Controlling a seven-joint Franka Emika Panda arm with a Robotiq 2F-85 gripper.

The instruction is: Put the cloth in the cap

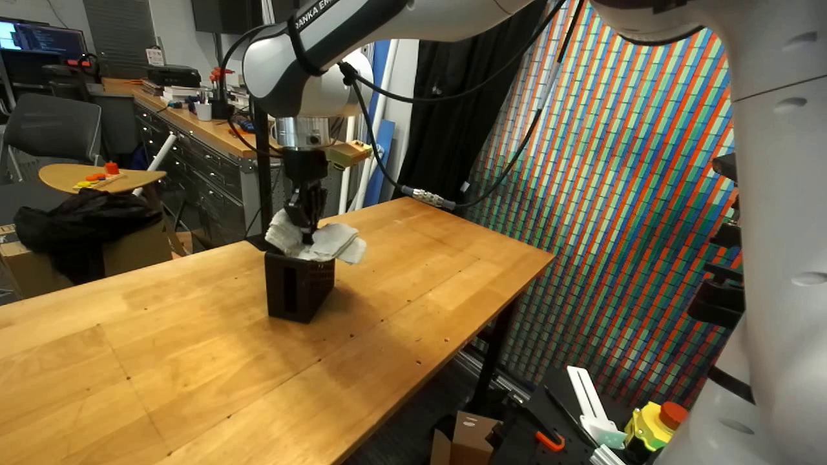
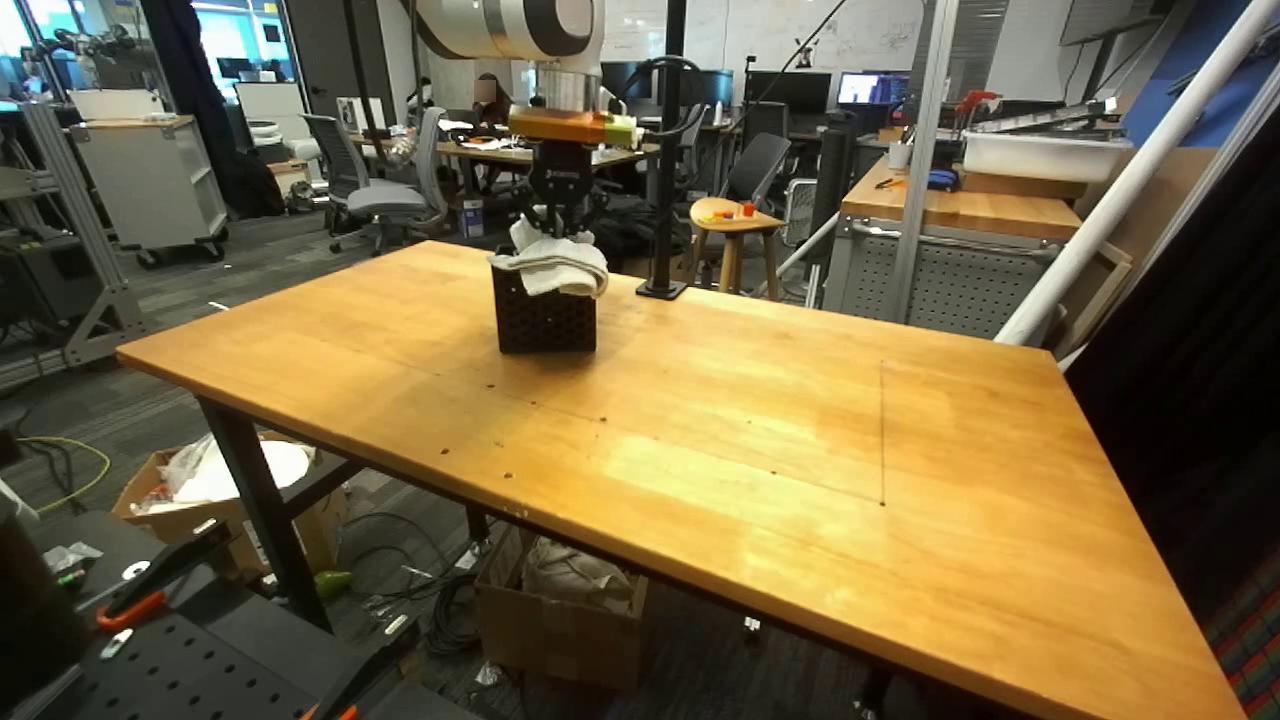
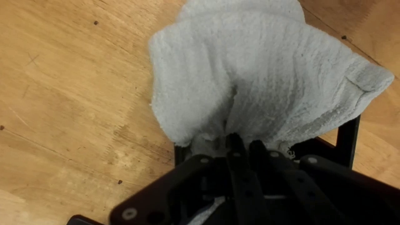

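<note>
Cloth [image 3: 256, 65] apparently partly inside bin [image 1: 303, 288]

"How's the cloth [image 3: 250, 59] looking, upper centre of the wrist view?"
"It's looking matt and rough."
"And in an exterior view?"
"The wooden table [image 2: 760, 400] is gleaming mid-frame; the box [image 2: 547, 326], centre-left, is looking matt, like plastic."

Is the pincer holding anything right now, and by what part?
Apparently the white cloth, by gathered folds with fabric spreading on either side. The pincer is nearly closed there, though the exact contact is hidden.
</note>
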